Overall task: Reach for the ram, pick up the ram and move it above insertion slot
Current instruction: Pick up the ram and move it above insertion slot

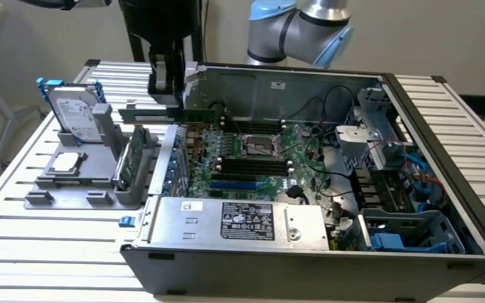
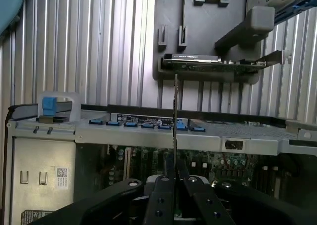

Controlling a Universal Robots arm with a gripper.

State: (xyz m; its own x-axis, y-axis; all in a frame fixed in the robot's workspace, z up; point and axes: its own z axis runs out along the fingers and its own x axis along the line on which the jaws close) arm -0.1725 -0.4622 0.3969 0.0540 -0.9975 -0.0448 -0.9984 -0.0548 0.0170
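Exterior view, ram (image 1: 168,115) in jaws, over open computer case (image 1: 444,158)

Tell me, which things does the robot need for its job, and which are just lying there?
For the job:
ram, pinched in the jaws
slots inside the computer

Just lying about:
hard drive
card
chip
power box
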